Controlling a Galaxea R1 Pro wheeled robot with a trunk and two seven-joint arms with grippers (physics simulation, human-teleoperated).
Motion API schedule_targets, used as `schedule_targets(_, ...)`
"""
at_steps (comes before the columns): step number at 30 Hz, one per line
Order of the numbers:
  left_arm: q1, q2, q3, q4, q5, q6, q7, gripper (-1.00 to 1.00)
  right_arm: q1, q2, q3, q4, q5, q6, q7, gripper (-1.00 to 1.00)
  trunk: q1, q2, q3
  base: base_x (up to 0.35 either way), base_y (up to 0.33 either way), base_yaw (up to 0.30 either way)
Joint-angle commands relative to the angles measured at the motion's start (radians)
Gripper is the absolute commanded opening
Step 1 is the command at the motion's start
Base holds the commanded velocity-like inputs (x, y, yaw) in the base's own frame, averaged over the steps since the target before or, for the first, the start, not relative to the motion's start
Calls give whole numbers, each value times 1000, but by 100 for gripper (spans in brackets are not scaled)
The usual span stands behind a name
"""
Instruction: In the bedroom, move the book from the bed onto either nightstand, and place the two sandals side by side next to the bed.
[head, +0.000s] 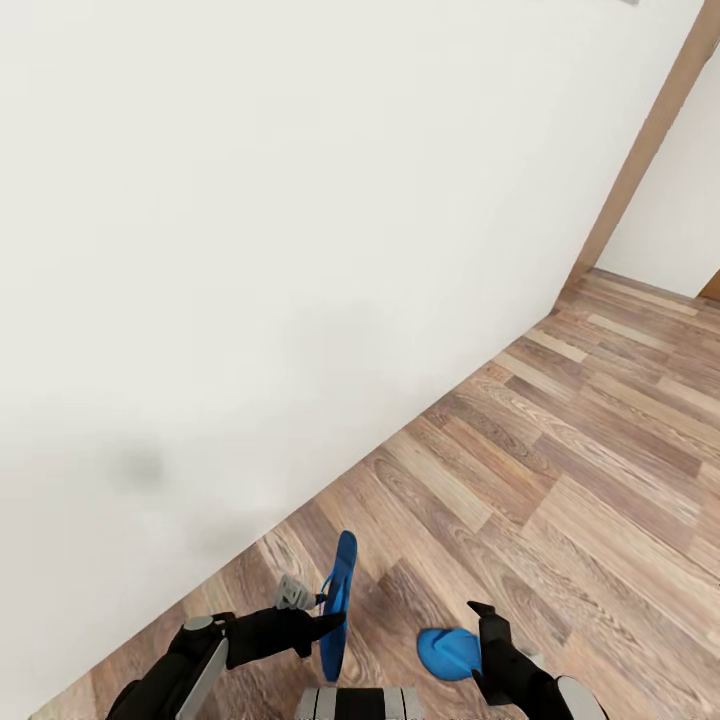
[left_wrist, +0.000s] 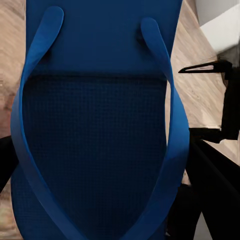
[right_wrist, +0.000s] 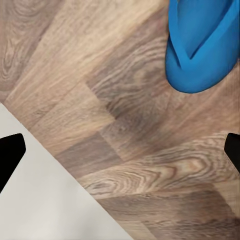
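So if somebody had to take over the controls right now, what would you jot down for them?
Left gripper: shut on one blue sandal, held on edge above the plank floor, beside the wall.
Right gripper: open, holding nothing; second sandal lies on the floor next to it.
Done: one sandal picked up.
Left: set both sandals side by side next to the bed. The book and nightstand are not in view here, so check that step.

Two bright blue flat flip-flop sandals: one (head: 337, 603) stands on edge at the left black claw (head: 325, 622), one (head: 449, 652) lies by the right black claw (head: 490, 630). Two claws. One brown plank floor (head: 560, 480). One pale grey-white wall (head: 250, 250).
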Motion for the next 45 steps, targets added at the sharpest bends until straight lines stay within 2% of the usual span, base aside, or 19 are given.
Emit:
schedule_targets(1,-5,1,6,-15,15,14,0,-100,0,2,-3,-1,-5,5,-7,100,0,-1,-5,0,0,0)
schedule_targets(3,-18,0,29,-43,40,30,0,-100,0,2,-3,-1,-5,4,-7,100,1,-1,-13,0,0,0)
schedule_targets(7,-41,2,57,-116,127,78,0,-100,0,2,-3,-1,-5,4,-7,100,3,-2,-28,0,0,0)
schedule_targets(8,-43,4,83,-133,164,87,0,-100,0,2,-3,-1,-5,4,-7,100,3,-2,-32,0,0,0)
schedule_targets(9,-44,4,104,-138,183,90,1,-100,0,2,-3,-1,-5,4,-7,100,4,-2,-36,0,0,0)
schedule_targets(11,-45,2,130,-138,200,92,3,-100,0,2,-3,-1,-5,4,-7,100,5,-3,-43,0,0,0)
schedule_targets(15,-46,3,154,-123,212,96,-8,-100,0,1,-3,-1,-5,4,-8,100,7,-4,-59,0,0,0)
schedule_targets(19,-46,5,160,-118,219,100,-23,-100,0,1,-3,-1,-5,4,-8,100,8,-5,-74,0,0,0)
schedule_targets(24,-46,4,162,-118,225,175,-30,-100,0,1,-3,-1,-5,7,-8,100,11,-6,-94,0,0,0)
schedule_targets(26,-46,3,162,-117,239,193,-43,-100,0,1,-3,-1,-5,6,-8,100,12,-6,-101,0,0,0)
schedule_targets(29,-46,3,162,-115,263,200,-52,-100,0,1,-3,-1,-5,6,-8,100,13,-7,-113,0,0,0)
schedule_targets(32,-46,3,161,-113,271,200,-54,-100,0,1,-4,-1,-5,4,-8,100,14,-8,-125,0,0,0)
schedule_targets(45,-46,2,160,-111,273,200,-54,-100,0,1,-4,-1,-5,3,-9,100,20,-11,-175,0,0,0)
